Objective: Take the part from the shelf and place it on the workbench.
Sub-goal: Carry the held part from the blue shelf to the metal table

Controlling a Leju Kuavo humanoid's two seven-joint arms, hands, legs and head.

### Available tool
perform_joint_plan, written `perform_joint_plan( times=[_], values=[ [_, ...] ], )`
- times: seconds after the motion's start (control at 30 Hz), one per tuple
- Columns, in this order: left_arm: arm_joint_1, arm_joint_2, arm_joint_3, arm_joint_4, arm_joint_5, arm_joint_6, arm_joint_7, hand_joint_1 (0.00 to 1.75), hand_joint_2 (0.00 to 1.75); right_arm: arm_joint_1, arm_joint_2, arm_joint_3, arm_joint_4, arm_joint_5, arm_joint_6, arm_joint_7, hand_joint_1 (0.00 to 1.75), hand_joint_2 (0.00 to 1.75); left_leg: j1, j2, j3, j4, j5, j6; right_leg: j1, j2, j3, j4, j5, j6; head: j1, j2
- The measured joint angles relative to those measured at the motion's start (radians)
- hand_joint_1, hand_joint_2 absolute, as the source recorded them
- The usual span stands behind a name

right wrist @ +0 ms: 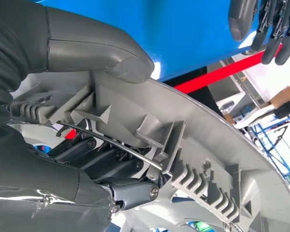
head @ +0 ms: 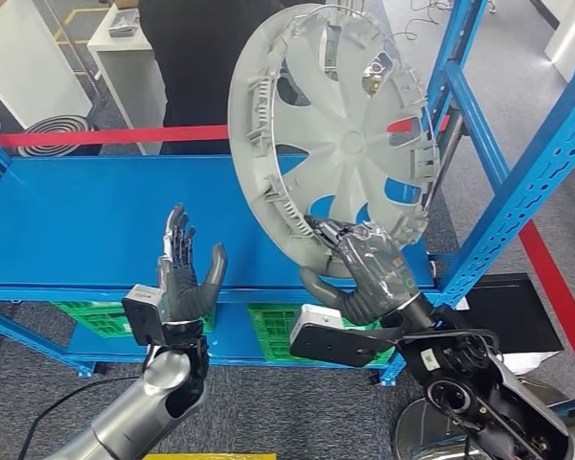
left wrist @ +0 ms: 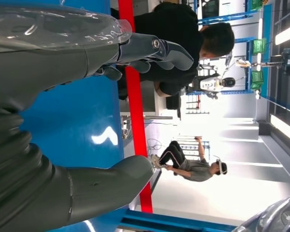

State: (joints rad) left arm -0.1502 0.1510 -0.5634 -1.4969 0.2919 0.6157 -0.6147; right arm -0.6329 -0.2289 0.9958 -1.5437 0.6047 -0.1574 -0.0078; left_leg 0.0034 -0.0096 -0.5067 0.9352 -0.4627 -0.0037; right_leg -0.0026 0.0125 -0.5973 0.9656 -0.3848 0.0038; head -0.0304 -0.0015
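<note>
A: Start closest to the robot. What are the hands doing?

B: The right hand (head: 368, 273) grips the lower rim of the grey wheel cover (head: 335, 134). In the right wrist view its thumb (right wrist: 99, 46) lies on the outer side of the rim and its darker fingers (right wrist: 110, 166) curl inside, under the wire ring (right wrist: 110, 141) and the moulded clips.

A: And the other one?

B: The left hand (head: 185, 283) is raised with its fingers pointing up, spread apart and holding nothing. It is off to the left of the wheel cover and not touching it. In the left wrist view the thumb (left wrist: 110, 181) and fingers (left wrist: 162, 50) stand well apart.

A: Where exactly is the wheel cover?

B: Held up on edge, tilted, inner side towards the robot, over the right part of the blue shelf board (head: 89, 220). Its lower rim is in the hand; I cannot tell whether it touches the board.

A: Below and beyond that?

B: Green crates (head: 270, 331) sit on the lower level. The blue upright (head: 530, 172) rises at the right. Behind the shelf runs a red tape line (head: 103, 136), with a person in black (head: 191, 57) standing just past it, and a white table (head: 129, 62) further left.
</note>
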Motion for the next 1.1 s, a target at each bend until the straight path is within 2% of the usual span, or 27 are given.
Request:
perform_joint_plan(
  times=[0.13, 0.23, 0.27, 0.3, 0.37, 0.4, 0.43, 0.47, 0.5, 0.57, 0.6, 0.63, 0.7, 0.77, 0.8, 0.87, 0.9, 0.93, 0.97, 1.0, 1.07, 1.1],
  values=[
    [0.001, 0.0, 0.0, 0.0, -0.002, 0.001, 0.001, 0.0, 1.75, 0.0, 0.0, 0.0, 0.005, 0.0, 0.001, -0.004, 1.75, 1.75, -0.001, 0.0, -0.006, 0.007, -0.001, 0.007, -0.001, 0.0, 0.0, -0.001, 0.003, 0.007, 0.0, 0.0],
    [0.001, 0.0, 0.0, -0.003, -0.003, 0.002, 0.001, 0.0, 1.75, 0.0, 0.002, -0.004, 0.005, 0.0, 0.001, -0.005, 1.75, 1.75, 0.007, -0.001, -0.002, -0.008, 0.009, 0.019, 0.001, -0.003, -0.006, 0.003, -0.003, 0.018, 0.001, 0.0],
    [0.001, 0.0, 0.0, -0.004, -0.004, 0.002, 0.001, 0.0, 1.75, 0.0, 0.003, -0.006, 0.005, 0.0, 0.001, -0.006, 1.75, 1.75, 0.011, -0.002, 0.002, -0.016, 0.014, 0.023, 0.001, -0.003, -0.018, 0.029, -0.02, 0.021, 0.004, 0.0],
    [0.002, 0.0, 0.0, -0.006, -0.005, 0.002, 0.002, 0.0, 1.75, -0.001, 0.003, -0.008, 0.005, 0.0, 0.002, -0.008, 1.75, 1.75, 0.014, -0.004, 0.005, -0.022, 0.018, 0.025, 0.0, -0.004, -0.04, 0.08, -0.048, 0.025, 0.006, 0.0],
    [0.004, 0.0, 0.0, -0.006, -0.006, 0.003, 0.004, 0.0, 1.75, 0.0, 0.003, -0.01, 0.006, 0.0, 0.002, -0.012, 1.75, 1.75, 0.014, -0.009, 0.006, -0.023, 0.019, 0.027, -0.005, -0.005, -0.101, 0.224, -0.11, 0.031, 0.009, 0.0],
    [0.007, 0.0, 0.0, -0.006, -0.006, 0.003, 0.005, 0.0, 1.75, 0.002, 0.003, -0.01, 0.007, 0.0, 0.002, -0.013, 1.75, 1.75, 0.015, -0.013, 0.006, -0.023, 0.018, 0.026, -0.008, -0.005, -0.125, 0.279, -0.125, 0.034, 0.009, 0.0],
    [0.009, 0.0, 0.0, -0.006, -0.006, 0.003, 0.005, 0.0, 1.75, 0.003, 0.003, -0.01, 0.009, 0.0, 0.003, -0.014, 1.75, 1.75, 0.016, -0.018, 0.007, -0.022, 0.017, 0.023, -0.011, -0.005, -0.133, 0.295, -0.121, 0.036, 0.009, 0.0],
    [0.01, 0.0, 0.0, -0.006, -0.007, 0.003, 0.005, 0.0, 1.75, 0.004, 0.003, -0.01, 0.011, 0.0, 0.003, -0.014, 1.75, 1.75, 0.019, -0.024, 0.009, -0.019, 0.014, 0.019, -0.014, -0.005, -0.121, 0.268, -0.097, 0.038, 0.009, 0.0],
    [0.01, 0.0, 0.0, -0.006, -0.008, 0.003, 0.005, 0.0, 1.75, 0.005, 0.003, -0.011, 0.012, 0.0, 0.003, -0.014, 1.75, 1.75, 0.022, -0.031, 0.011, -0.015, 0.01, 0.014, -0.017, -0.003, -0.09, 0.202, -0.059, 0.041, 0.01, 0.0],
    [0.01, 0.0, 0.0, -0.007, -0.009, 0.004, 0.005, 0.0, 1.75, 0.004, 0.004, -0.013, 0.013, 0.0, 0.003, -0.015, 1.75, 1.75, 0.027, -0.044, 0.009, -0.004, 0.0, 0.0, -0.023, 0.017, -0.024, 0.071, -0.016, 0.046, 0.012, 0.0],
    [0.009, 0.0, 0.0, -0.008, -0.01, 0.004, 0.005, 0.0, 1.75, 0.004, 0.004, -0.014, 0.014, 0.0, 0.003, -0.016, 1.75, 1.75, 0.028, -0.049, 0.003, 0.002, -0.003, -0.007, -0.023, 0.026, -0.005, 0.033, -0.012, 0.043, 0.013, 0.0],
    [0.009, 0.0, 0.0, -0.008, -0.011, 0.004, 0.005, 0.0, 1.75, 0.004, 0.005, -0.014, 0.014, 0.0, 0.003, -0.017, 1.75, 1.75, 0.028, -0.054, -0.005, 0.006, -0.003, -0.013, -0.021, 0.032, 0.0, 0.025, -0.022, 0.039, 0.013, 0.0],
    [0.012, 0.001, 0.0, -0.009, -0.012, 0.005, 0.006, 0.0, 1.75, 0.005, 0.006, -0.015, 0.015, 0.0, 0.003, -0.017, 1.75, 1.75, 0.031, -0.06, -0.014, 0.008, -0.002, -0.024, -0.018, 0.023, 0.0, 0.024, -0.026, 0.022, 0.012, 0.0],
    [0.012, 0.003, 0.0, -0.009, -0.013, 0.006, 0.006, 0.0, 1.75, 0.005, 0.008, -0.017, 0.016, -0.001, 0.003, -0.017, 1.75, 1.75, 0.031, -0.037, -0.031, 0.043, -0.02, -0.033, -0.019, 0.011, 0.003, 0.021, -0.028, 0.008, 0.007, 0.0],
    [0.01, 0.003, 0.0, -0.01, -0.013, 0.006, 0.006, 0.0, 1.75, 0.004, 0.009, -0.018, 0.016, -0.001, 0.003, -0.018, 1.75, 1.75, 0.03, -0.021, -0.056, 0.091, -0.041, -0.036, -0.019, 0.004, 0.005, 0.02, -0.028, 0.001, 0.002, 0.0],
    [0.009, 0.004, 0.0, -0.01, -0.013, 0.006, 0.006, 0.0, 1.75, 0.004, 0.01, -0.02, 0.016, -0.001, 0.003, -0.019, 1.75, 1.75, 0.028, 0.0, -0.139, 0.236, -0.094, -0.038, -0.014, -0.01, 0.006, 0.02, -0.031, -0.007, -0.006, 0.0],
    [0.01, 0.004, 0.0, -0.01, -0.013, 0.006, 0.007, 0.0, 1.75, 0.004, 0.011, -0.02, 0.017, -0.001, 0.003, -0.02, 1.75, 1.75, 0.028, 0.001, -0.179, 0.299, -0.109, -0.037, -0.011, -0.017, 0.007, 0.02, -0.033, -0.01, -0.009, 0.0],
    [0.012, 0.005, 0.0, -0.01, -0.013, 0.006, 0.007, 0.0, 1.75, 0.004, 0.011, -0.02, 0.018, -0.002, 0.003, -0.02, 1.75, 1.75, 0.027, 0.001, -0.204, 0.33, -0.106, -0.035, -0.008, -0.024, 0.009, 0.02, -0.035, -0.012, -0.011, 0.0],
    [0.014, 0.006, 0.0, -0.01, -0.013, 0.006, 0.007, 0.0, 1.75, 0.005, 0.011, -0.02, 0.019, -0.002, 0.003, -0.02, 1.75, 1.75, 0.025, 0.002, -0.206, 0.316, -0.082, -0.03, -0.005, -0.031, 0.011, 0.02, -0.036, -0.014, -0.014, 0.0],
    [0.014, 0.007, 0.0, -0.01, -0.013, 0.006, 0.008, 0.0, 1.75, 0.005, 0.011, -0.021, 0.021, -0.003, 0.003, -0.02, 1.75, 1.75, 0.022, 0.006, -0.186, 0.26, -0.043, -0.023, -0.003, -0.037, 0.015, 0.019, -0.038, -0.014, -0.017, 0.0],
    [0.013, 0.008, 0.0, -0.013, -0.014, 0.006, 0.008, 0.0, 1.75, 0.005, 0.011, -0.022, 0.021, -0.004, 0.003, -0.021, 1.75, 1.75, 0.009, 0.03, -0.122, 0.109, 0.031, -0.006, 0.002, -0.047, 0.021, 0.019, -0.042, -0.013, -0.022, 0.0],
    [0.012, 0.008, 0.0, -0.014, -0.014, 0.006, 0.008, 0.0, 1.75, 0.004, 0.012, -0.023, 0.021, -0.004, 0.002, -0.021, 1.75, 1.75, 0.003, 0.039, -0.101, 0.058, 0.049, 0.0, 0.004, -0.051, 0.022, 0.019, -0.044, -0.01, -0.023, 0.0]
  ],
)
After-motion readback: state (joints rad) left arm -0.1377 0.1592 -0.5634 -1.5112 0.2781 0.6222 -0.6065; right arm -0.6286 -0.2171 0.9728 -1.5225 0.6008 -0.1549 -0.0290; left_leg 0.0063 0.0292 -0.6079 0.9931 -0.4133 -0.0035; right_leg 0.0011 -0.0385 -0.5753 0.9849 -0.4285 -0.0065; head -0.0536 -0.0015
